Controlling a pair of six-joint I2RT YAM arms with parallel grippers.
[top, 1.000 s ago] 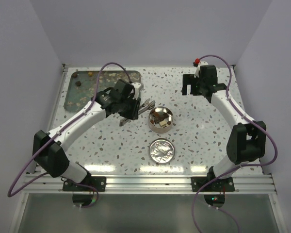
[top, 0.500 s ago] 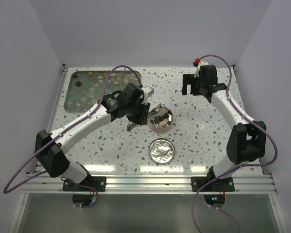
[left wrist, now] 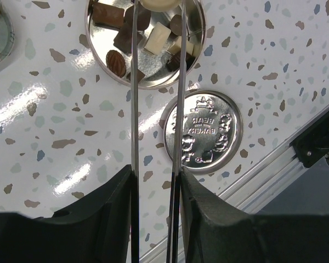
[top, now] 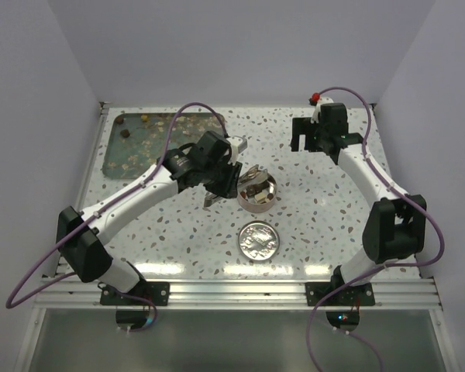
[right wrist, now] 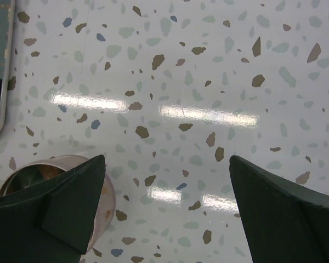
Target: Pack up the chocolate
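Resting in the round tin [left wrist: 153,83], dark and cream chocolate [left wrist: 116,62] lies under the tongs [left wrist: 134,120], which clamp a cream lump [left wrist: 159,4] cropped at the frame edge. The left gripper [left wrist: 156,181] squeezes the tongs. The lid [left wrist: 203,131] lies beside the tin. The right gripper [right wrist: 167,164] is spread wide.

a speckled terrazzo table [top: 318,225] carries a round metal tin [top: 256,207] near its middle, with thin metal tongs [left wrist: 133,98] reaching over its rim. the tin's embossed lid [top: 259,239] lies flat just nearer, apart from it. a dark tray [top: 128,151] with tan crumbs sits in the far left corner.
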